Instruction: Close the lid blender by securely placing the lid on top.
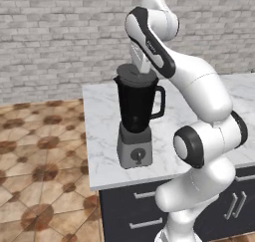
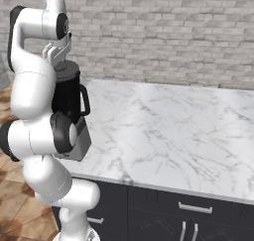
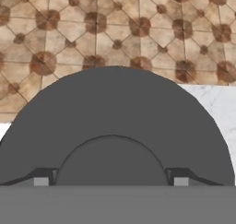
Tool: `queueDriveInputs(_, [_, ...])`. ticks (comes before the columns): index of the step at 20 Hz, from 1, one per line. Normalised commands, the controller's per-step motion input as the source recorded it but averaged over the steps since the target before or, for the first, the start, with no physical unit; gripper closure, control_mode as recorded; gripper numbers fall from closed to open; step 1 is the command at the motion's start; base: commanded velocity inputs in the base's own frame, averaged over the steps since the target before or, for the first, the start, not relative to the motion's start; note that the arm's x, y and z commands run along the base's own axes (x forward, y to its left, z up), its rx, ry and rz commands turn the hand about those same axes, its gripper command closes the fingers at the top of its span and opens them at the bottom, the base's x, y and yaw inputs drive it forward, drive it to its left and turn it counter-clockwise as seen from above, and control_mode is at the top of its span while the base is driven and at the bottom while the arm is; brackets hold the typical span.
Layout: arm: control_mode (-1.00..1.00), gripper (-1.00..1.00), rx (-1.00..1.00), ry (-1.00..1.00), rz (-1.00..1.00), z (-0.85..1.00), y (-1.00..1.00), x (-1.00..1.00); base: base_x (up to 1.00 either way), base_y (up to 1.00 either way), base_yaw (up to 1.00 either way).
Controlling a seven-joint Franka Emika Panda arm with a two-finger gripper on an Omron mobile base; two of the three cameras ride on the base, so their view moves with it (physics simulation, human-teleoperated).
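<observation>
A wall of pale grey bricks stands at the far side of the room. In front of it is a counter with a white marble top that has thin grey lines in it. The top is wide and flat and runs off to the right. Under the top, on the near side, are dark drawers and doors with silver bar handles. The floor is on the left of the counter. It has tan and brown tiles with dark brown spots where the tiles meet. The hand view looks down on the same floor past the counter's edge. The light is soft and even.
</observation>
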Motion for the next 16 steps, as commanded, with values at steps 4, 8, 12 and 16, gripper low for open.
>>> queueDriveInputs(4, [-1.0, 1.0, 0.0, 0.0, 0.02, -0.18, 0.0, -0.03, 0.0, 0.0, 0.0])
queueDriveInputs(8, [-1.0, 1.0, 0.0, 0.0, 0.0, 0.02, 0.0, -0.3, 0.0, 0.0, 0.0])
queueDriveInputs(12, [-1.0, 1.0, -0.01, 0.02, 0.0, -0.07, 0.0, -0.02, 0.0, 0.0, 0.0])
queueDriveInputs(16, [-1.0, 1.0, 0.0, 0.07, 0.0, -0.43, 0.01, 0.0, 0.0, 0.0, 0.0])
